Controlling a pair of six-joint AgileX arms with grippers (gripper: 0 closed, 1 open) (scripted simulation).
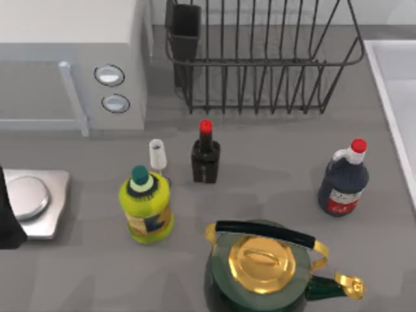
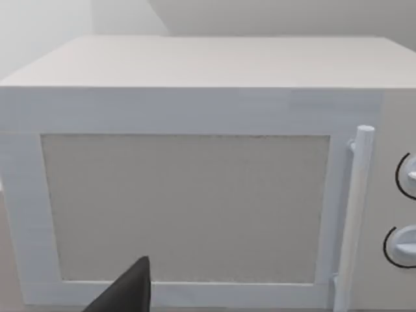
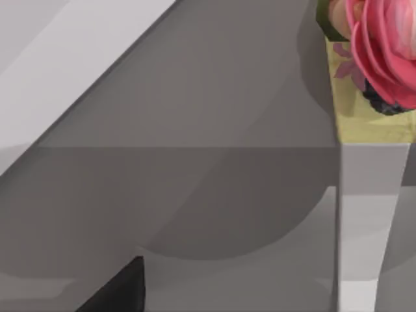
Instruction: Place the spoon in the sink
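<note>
You find the sink at the table's right edge, right of the black dish rack, the left arm left of the scale; jaw state of either arm cannot be told.

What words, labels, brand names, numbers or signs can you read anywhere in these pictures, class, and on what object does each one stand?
No text can be read.
Dark sauce bottle: red and white label, print too small to read.
Yellow-green bottle: dark and yellow label, marks illegible.
Small dark bottle: no readable label.
Microwave: two dials, no visible numbers.
Box with a pink flower picture: no lettering visible.
</note>
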